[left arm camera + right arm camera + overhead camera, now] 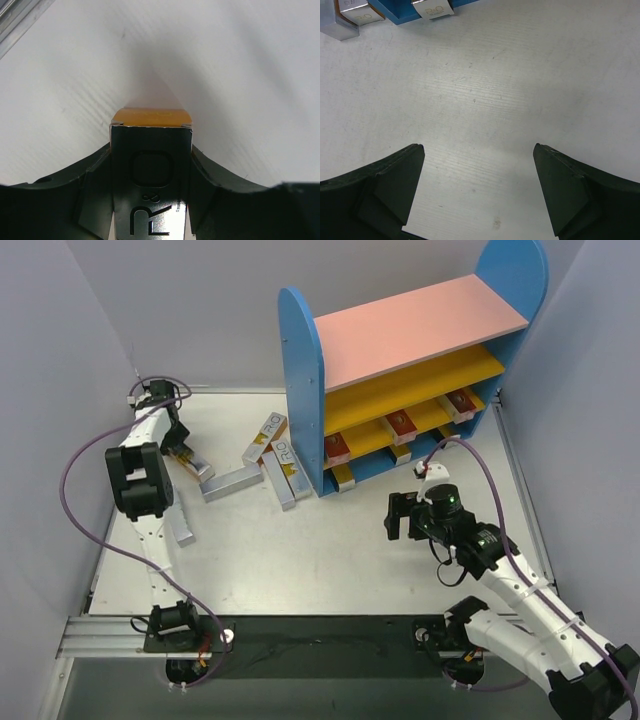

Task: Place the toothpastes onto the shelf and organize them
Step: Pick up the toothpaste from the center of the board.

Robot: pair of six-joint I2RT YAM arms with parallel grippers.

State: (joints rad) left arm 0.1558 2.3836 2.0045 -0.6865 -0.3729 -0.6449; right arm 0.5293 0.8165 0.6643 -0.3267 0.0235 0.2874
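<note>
well left of the shelf (410,325), the left gripper (151,150) is clamped on a silver toothpaste box (150,172). loose boxes (270,455) lie just left of the shelf, and red-topped boxes (400,424) sit on its lower yellow board. in front of the shelf, the right gripper (479,147) hangs over the table (330,550), fingers wide apart and empty.

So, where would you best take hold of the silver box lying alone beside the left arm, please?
Probably at its middle, across the narrow width, from straight above: the silver box lies flat on the table, long and slim, and both long sides look free.
</note>
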